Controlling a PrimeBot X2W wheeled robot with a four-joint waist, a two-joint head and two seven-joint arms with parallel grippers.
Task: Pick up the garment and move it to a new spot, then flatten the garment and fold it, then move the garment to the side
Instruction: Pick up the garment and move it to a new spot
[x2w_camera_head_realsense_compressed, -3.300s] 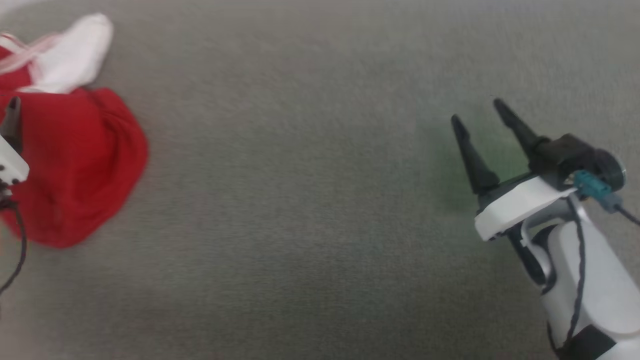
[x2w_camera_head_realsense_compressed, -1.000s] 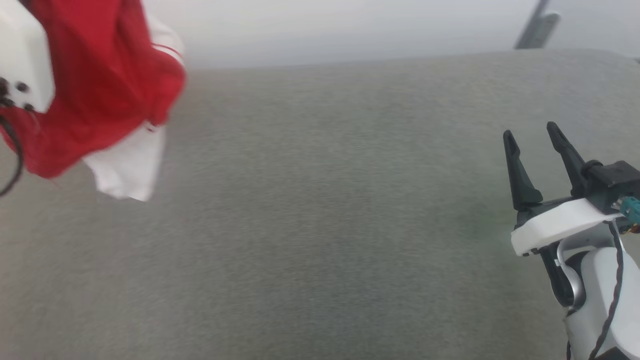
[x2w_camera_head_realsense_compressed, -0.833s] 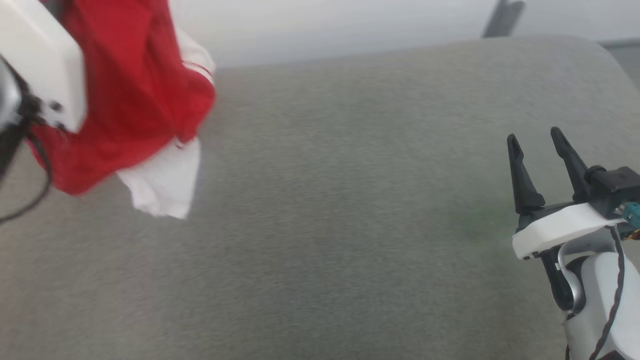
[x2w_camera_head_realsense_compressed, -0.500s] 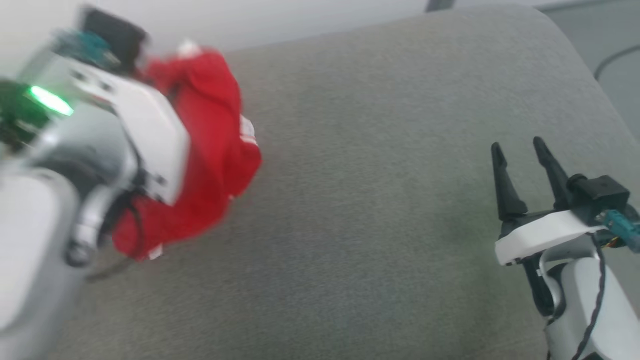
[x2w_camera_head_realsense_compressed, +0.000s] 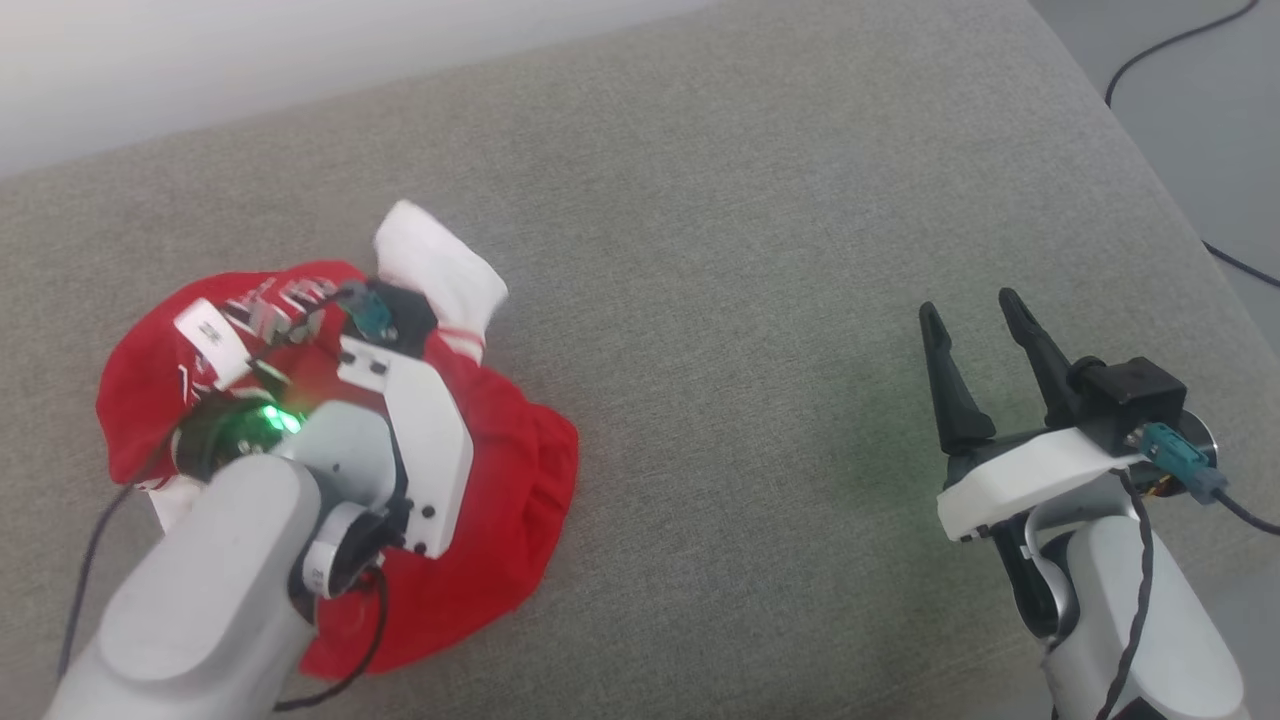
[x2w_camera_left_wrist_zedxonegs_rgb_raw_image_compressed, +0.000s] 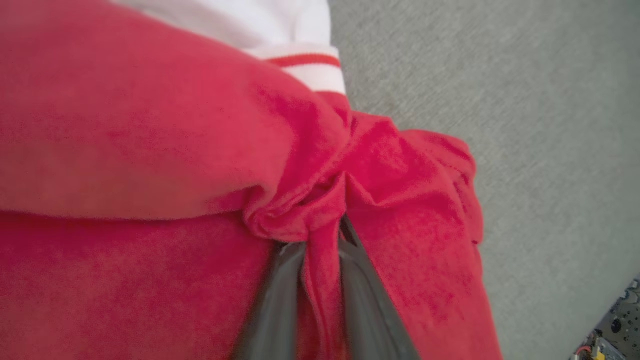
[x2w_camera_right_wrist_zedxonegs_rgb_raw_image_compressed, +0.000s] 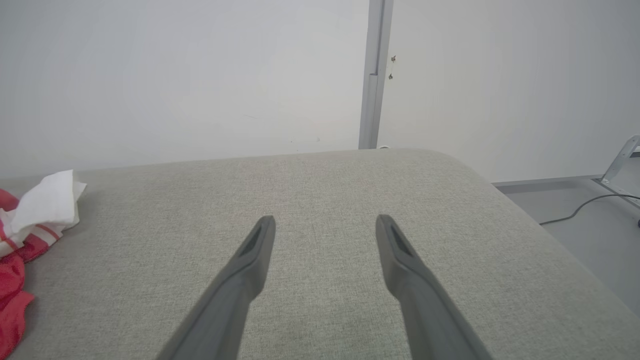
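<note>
Left hand (x2w_camera_left_wrist_zedxonegs_rgb_raw_image_compressed: 322, 240) clamps the crumpled red garment (x2w_camera_head_realsense_compressed: 500, 470), white sleeve (x2w_camera_head_realsense_compressed: 440, 265) poking out; right hand (x2w_camera_head_realsense_compressed: 970, 305) spread.

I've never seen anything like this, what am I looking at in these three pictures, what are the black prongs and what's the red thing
This is a two-armed robot; the prongs are its grippers' fingers. The picture showing both arms looks down from a camera on its head; the other two come from cameras on its wrists, looking along the fingers. The red thing is a small jersey shirt with white sleeves, bunched on a grey fabric-covered surface. The left gripper is shut on a fold of it, seen close up in the left wrist picture. The right gripper is open and holds nothing.
</note>
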